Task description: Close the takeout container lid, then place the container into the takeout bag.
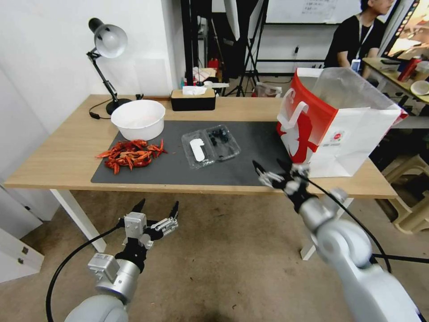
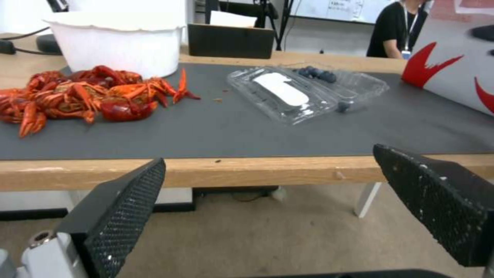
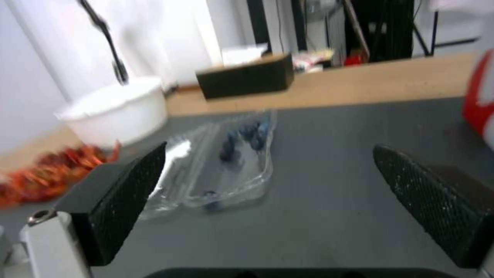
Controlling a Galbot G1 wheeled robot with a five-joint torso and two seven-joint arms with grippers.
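Left gripper (image 1: pixel 155 209) below bench (image 1: pixel 67 152) edge, fingers apart, empty. Right gripper (image 1: pixel 271 168) over mat's near edge, fingers spread. Container (image 1: pixel 222 141) open flat mid-mat: blueberries (image 2: pixel 319 73) inside; lid (image 1: pixel 195 150) bears white piece. Takeout bag (image 1: pixel 339 125) upright right. Bowl (image 1: pixel 138 118) interior visible only from head.

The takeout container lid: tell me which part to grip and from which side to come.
Take the takeout container lid at its free long edge, the one toward the crayfish, since the other long edge is hinged to the berry half. It lies open and flat on the mat, so probably come in low from that side, where the left pincer hangs open.
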